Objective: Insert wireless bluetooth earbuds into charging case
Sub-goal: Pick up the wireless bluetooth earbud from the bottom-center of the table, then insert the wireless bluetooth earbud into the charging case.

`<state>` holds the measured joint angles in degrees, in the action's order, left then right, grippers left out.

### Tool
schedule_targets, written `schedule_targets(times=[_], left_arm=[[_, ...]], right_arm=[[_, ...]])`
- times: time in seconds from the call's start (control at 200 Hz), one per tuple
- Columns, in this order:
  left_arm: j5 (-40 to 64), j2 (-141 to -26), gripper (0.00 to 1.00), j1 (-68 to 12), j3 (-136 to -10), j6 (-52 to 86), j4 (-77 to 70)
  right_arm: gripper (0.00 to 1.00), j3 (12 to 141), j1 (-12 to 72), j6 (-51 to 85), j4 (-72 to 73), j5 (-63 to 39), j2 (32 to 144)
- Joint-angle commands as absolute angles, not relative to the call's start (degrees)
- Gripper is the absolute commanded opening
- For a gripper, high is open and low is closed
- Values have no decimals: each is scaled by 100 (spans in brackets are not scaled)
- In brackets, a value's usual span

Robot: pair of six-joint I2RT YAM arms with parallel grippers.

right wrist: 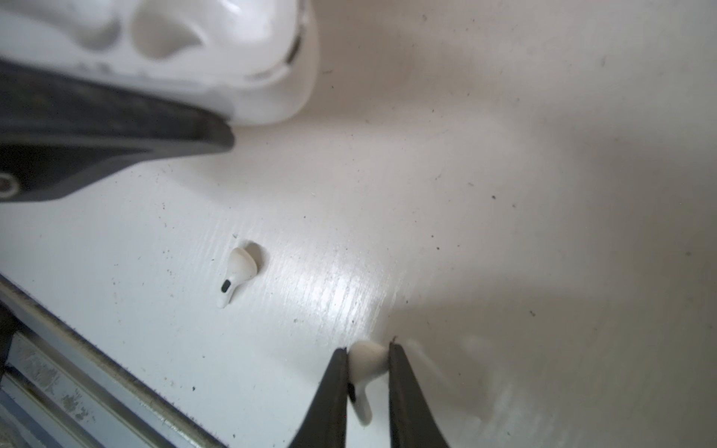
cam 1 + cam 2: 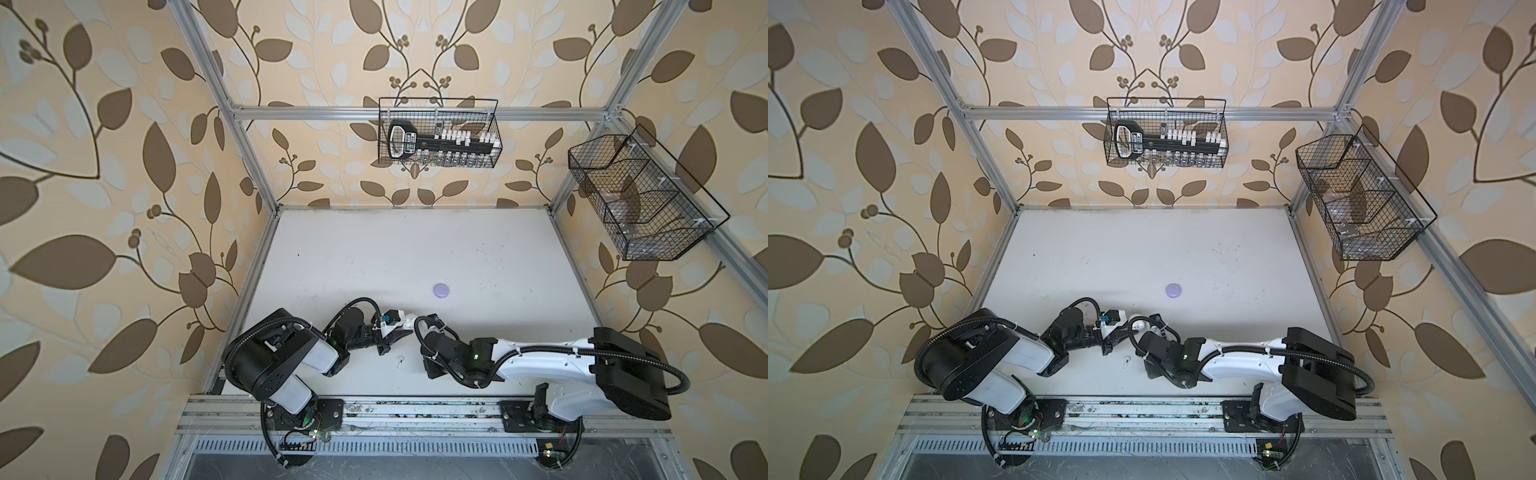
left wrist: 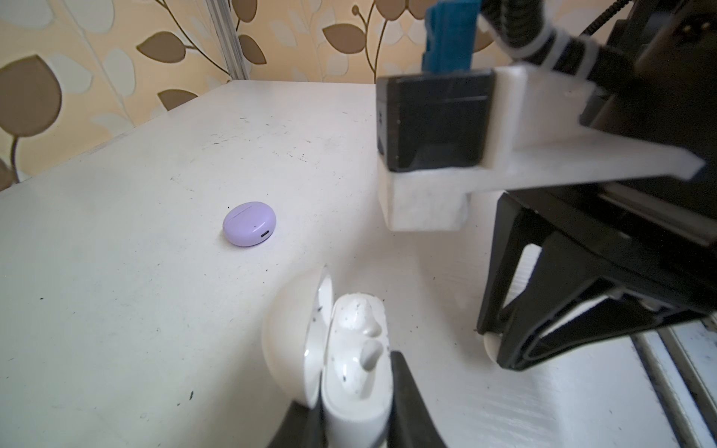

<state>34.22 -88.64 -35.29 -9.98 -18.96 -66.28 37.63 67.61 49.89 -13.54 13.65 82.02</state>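
- On the white table (image 2: 374,257), near its front edge, two arms meet over a fiddly job.
- Left gripper (image 3: 353,407): fingers clamped tight on the base of the white charging case.
- Right gripper (image 1: 368,349): fingers almost together, one on each side of a white earbud.
- White charging case (image 3: 349,349): lid swung open, both sockets apparently empty.
- Lavender case (image 3: 249,224): closed, well apart towards the back.
- Earbud at the right gripper: still on the table, not yet held, stem trailing back between the fingers. Best handled by lifting straight, aiming the stem at a socket and lowering slowly, since a loose pinch could let it twist.
- Loose earbud (image 1: 238,271): lying flat between the grippers, untouched.
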Motion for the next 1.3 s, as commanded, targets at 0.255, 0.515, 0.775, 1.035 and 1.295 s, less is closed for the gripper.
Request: schedule_targets(times=[0.255,0.515,0.775,1.035,1.295], left_arm=[[3456,-8874,9,-3564,-1027,-1837,-7022],[3331,-8888,9,-3558,-1004,-1758,-7126],[3182,-8928,9,-3524,-1024,-1628,-7228],[3130,-8980,9,-3463,-1020,-1530,-7348],[3129,-9035,9,-3390,-1038,-1407,-7461]], right_arm=[[18,3348,6500,5005,-667,1684,7773],[17,2849,6431,4959,635,2190,7286],[17,2143,6464,4888,2038,2880,6892],[16,1800,6547,4656,3368,3330,6874],[16,1776,6473,4429,4525,3255,7381]])
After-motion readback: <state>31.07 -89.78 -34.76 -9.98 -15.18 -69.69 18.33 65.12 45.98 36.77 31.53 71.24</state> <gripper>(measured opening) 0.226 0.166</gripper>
